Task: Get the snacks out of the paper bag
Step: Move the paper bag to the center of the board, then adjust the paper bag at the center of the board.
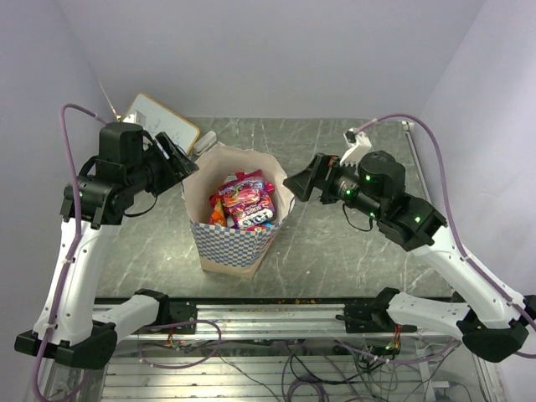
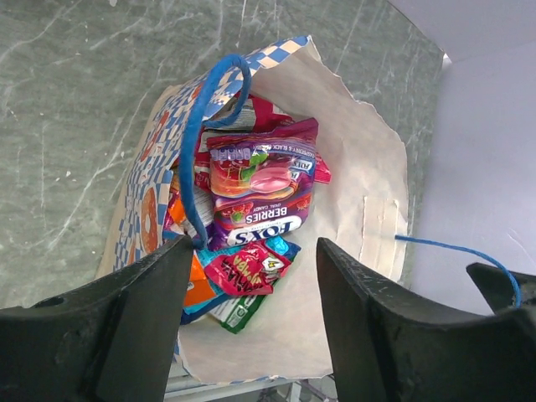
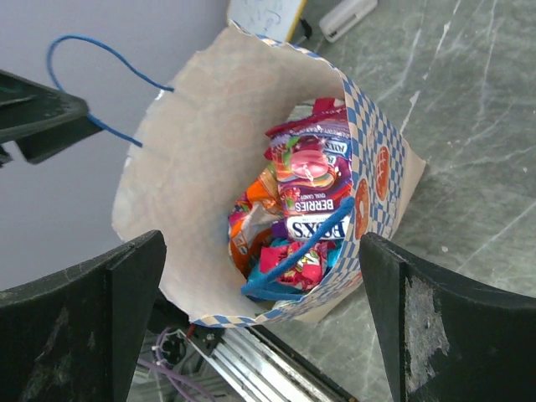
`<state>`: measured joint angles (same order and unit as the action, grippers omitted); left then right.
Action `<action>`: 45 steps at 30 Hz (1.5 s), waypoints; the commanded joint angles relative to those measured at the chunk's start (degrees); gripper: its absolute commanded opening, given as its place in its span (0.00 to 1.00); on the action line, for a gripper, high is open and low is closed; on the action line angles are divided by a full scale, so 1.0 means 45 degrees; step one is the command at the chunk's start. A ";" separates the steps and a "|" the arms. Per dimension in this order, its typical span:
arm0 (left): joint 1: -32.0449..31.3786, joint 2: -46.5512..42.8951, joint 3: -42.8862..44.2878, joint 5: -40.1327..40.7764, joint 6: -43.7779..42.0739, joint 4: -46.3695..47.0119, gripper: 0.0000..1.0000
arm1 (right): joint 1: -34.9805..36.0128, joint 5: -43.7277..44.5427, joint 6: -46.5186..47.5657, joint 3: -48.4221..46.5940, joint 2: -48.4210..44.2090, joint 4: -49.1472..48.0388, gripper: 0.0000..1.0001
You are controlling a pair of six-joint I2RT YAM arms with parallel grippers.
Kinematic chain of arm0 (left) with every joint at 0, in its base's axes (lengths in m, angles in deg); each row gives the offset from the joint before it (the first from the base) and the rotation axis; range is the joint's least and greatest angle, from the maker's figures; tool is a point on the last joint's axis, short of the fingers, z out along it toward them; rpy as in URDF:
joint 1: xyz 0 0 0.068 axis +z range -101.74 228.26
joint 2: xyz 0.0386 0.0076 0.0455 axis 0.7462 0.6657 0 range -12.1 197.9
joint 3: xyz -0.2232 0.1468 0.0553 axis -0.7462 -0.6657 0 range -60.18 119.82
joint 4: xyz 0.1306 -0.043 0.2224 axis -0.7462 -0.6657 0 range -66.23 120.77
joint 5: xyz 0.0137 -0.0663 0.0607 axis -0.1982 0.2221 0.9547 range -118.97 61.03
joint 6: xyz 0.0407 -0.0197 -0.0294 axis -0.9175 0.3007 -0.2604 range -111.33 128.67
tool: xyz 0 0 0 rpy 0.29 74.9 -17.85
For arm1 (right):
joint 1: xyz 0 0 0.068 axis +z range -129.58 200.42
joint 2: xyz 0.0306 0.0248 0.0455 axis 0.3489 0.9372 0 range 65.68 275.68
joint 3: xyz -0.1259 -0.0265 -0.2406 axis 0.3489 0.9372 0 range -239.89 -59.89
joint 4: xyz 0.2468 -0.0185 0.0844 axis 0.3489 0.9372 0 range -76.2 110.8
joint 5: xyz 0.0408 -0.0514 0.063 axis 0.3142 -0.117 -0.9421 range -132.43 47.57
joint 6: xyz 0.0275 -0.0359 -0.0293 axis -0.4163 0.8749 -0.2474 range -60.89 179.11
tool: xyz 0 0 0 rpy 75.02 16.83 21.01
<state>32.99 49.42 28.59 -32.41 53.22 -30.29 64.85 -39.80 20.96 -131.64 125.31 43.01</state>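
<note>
Robot lab test cell
Plain pale walls (image 1: 276, 50) enclose a grey-green marbled tabletop (image 1: 335, 251); silver aluminium rail (image 1: 268, 322), loose tangled cables (image 1: 276, 373) at its edge.

White arm links (image 1: 71, 268), black joints (image 1: 126, 180), black fingers (image 2: 117, 327), purple cables (image 1: 65, 138), green LEDs (image 1: 366, 178).

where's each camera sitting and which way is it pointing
top: above and behind the arms, looking down at the table, paper bag, left arm and right arm
left wrist: on the left arm, looking down into the bag, left jaws at bottom
right wrist: same from the opposite side, right jaws at bottom
both wrist views share the snacks
</note>
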 commanded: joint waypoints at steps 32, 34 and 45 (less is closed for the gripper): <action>-0.0033 0.1681 0.1776 0.2853 -0.2606 0.0959 0.07 | 0.0011 -0.1056 0.1148 -0.1638 0.1744 0.0626 0.05; -0.0016 0.1736 0.2023 0.2802 -0.2807 0.1448 0.07 | 0.0011 -0.1909 0.1558 -0.1728 0.1950 0.0129 0.04; 0.0377 0.3438 0.4956 0.2541 -0.3646 0.2913 0.07 | 0.0467 -0.4486 0.2812 -0.3170 0.3950 -0.1368 0.04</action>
<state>33.26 64.35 44.31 -21.64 38.88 -27.86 65.72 -55.82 31.17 -141.89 141.35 42.88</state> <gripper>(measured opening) 0.085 0.039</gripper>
